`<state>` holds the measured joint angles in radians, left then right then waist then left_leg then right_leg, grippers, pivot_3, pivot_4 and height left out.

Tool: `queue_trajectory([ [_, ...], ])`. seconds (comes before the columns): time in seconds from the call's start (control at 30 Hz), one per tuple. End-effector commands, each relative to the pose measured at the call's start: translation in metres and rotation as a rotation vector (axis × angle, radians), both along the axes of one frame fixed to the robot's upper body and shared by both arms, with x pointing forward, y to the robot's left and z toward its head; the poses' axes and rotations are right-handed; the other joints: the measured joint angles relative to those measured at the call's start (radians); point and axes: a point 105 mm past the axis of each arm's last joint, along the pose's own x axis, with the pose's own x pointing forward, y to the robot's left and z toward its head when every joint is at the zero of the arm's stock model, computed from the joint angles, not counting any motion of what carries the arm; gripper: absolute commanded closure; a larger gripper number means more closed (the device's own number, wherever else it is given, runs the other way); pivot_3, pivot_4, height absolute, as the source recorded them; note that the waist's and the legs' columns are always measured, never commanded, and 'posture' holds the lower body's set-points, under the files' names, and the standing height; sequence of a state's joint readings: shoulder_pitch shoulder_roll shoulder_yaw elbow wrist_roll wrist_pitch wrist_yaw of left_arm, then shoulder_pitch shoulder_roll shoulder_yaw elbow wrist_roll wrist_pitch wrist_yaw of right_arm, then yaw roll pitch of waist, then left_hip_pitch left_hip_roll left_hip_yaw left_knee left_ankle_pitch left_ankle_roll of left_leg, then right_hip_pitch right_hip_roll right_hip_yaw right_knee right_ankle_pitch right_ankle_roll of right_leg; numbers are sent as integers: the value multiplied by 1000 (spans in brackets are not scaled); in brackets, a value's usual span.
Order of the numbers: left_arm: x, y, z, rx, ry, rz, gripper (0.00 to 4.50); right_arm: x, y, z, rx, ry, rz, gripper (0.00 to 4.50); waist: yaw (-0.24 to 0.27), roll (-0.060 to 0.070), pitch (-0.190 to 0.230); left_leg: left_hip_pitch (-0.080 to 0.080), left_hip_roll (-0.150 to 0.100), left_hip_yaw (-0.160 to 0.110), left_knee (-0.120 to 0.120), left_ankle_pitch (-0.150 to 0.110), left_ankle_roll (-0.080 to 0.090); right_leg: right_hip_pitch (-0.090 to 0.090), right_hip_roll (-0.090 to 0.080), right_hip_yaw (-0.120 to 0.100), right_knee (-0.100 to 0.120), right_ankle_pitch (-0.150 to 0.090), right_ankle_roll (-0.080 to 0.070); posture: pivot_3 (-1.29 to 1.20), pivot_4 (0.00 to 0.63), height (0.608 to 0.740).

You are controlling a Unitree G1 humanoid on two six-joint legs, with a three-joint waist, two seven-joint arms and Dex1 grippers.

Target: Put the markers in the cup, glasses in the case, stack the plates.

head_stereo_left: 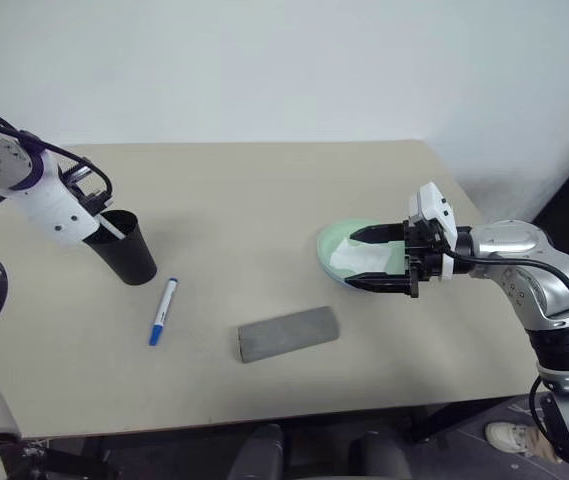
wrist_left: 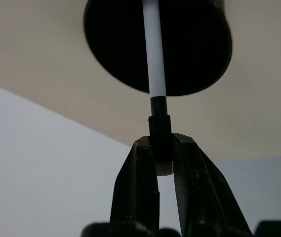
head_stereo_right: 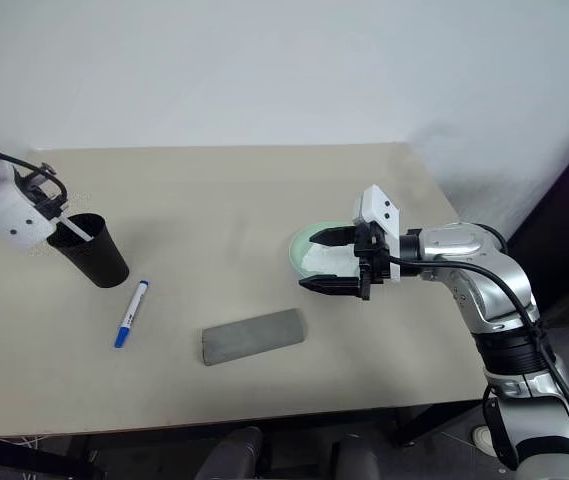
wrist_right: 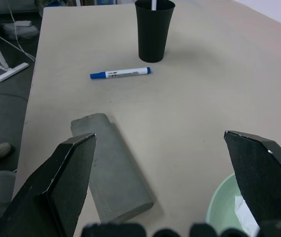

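Two markers (head_stereo_left: 163, 312) (wrist_left: 154, 49), one cup (head_stereo_left: 128, 246), one case (head_stereo_left: 288, 334), one green plate (head_stereo_left: 336, 240), one tissue (head_stereo_left: 356, 260).

Bright, even light; soft shadows, sharp views.

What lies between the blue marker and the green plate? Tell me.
The grey glasses case lies on the table between the blue marker and the green plate, a little nearer the table's front edge than both. The left eye view shows it.
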<state>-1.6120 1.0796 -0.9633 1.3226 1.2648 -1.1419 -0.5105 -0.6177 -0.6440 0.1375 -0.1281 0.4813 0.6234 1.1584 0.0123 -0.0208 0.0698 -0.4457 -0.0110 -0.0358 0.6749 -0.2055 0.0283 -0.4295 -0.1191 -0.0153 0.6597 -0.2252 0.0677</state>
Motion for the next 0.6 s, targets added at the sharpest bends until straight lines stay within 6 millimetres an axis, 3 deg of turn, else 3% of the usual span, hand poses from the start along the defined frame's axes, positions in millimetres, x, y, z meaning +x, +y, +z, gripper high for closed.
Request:
queue_trajectory([
  [0.03, 2, -1, 3, 16, -15, -10, 4477, -4, 2, 18, 30, -58, 28, 0, 0, 0, 0, 0, 0, 0, 0, 0, 0, 0, 0, 0, 0, 0, 0, 0, 0, 704],
  [0.6, 4, -1, -11, 12, 2, -17, 4477, -11, 3, 27, 72, -72, 63, 0, 0, 0, 0, 0, 0, 0, 2, 0, 0, 1, 0, 0, 1, 0, 1, 0, 0, 704],
])
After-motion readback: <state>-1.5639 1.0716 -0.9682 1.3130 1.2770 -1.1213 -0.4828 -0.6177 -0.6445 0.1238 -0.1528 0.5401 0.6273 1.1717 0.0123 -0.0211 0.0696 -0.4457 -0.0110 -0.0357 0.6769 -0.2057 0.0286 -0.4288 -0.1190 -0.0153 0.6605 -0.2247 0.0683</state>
